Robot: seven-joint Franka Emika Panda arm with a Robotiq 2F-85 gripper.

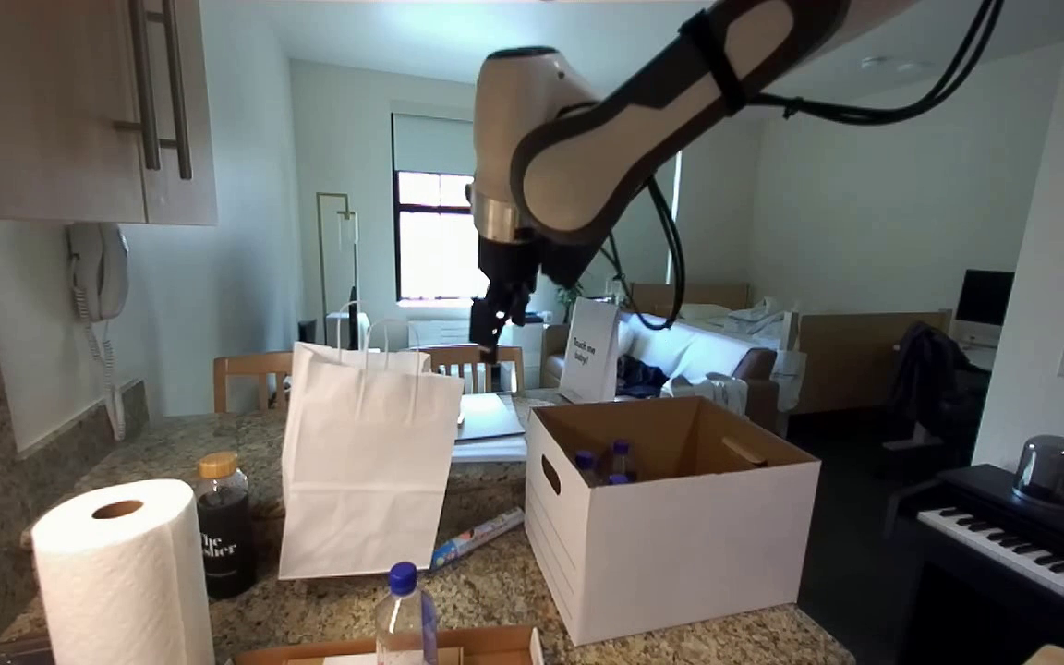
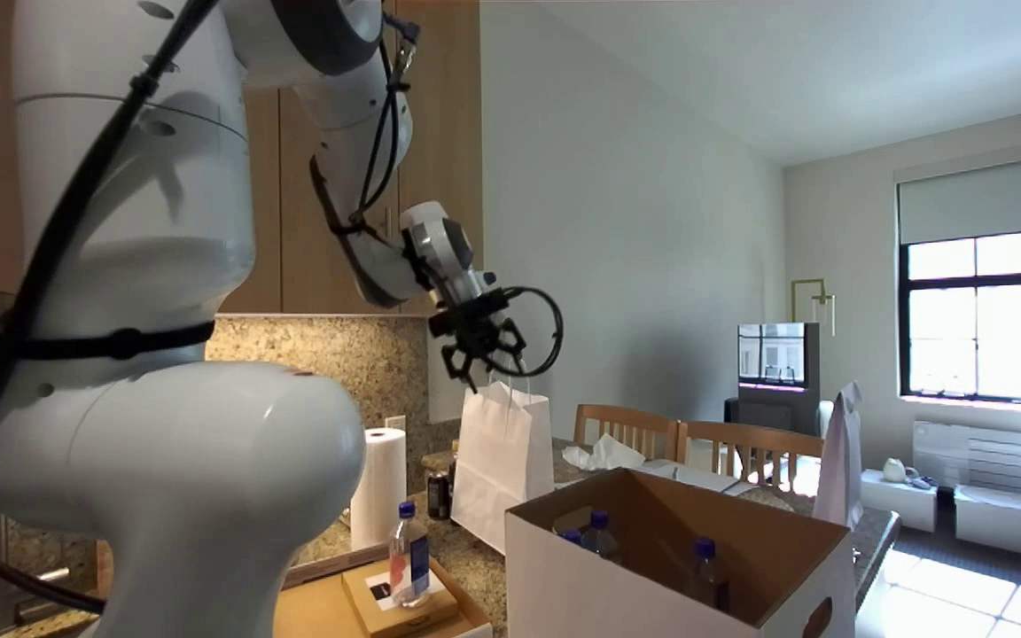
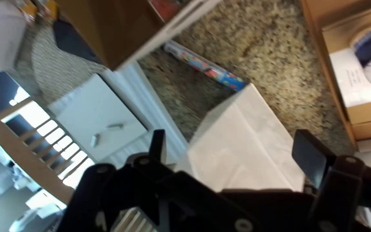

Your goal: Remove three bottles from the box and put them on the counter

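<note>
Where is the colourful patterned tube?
In an exterior view, the tube lies on the granite counter between the white paper bag, left, and white cardboard box, right.

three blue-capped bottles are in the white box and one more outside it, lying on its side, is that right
Not quite: the blue-capped bottle outside the white box isn't lying down; it stands upright on a small brown box, as an exterior view shows. The rest holds: three blue-capped bottles are in the white box.

Cables (image 2: 78,195) & end effector (image 3: 233,146) blk, arm (image 2: 200,452) mstly wht.
</note>
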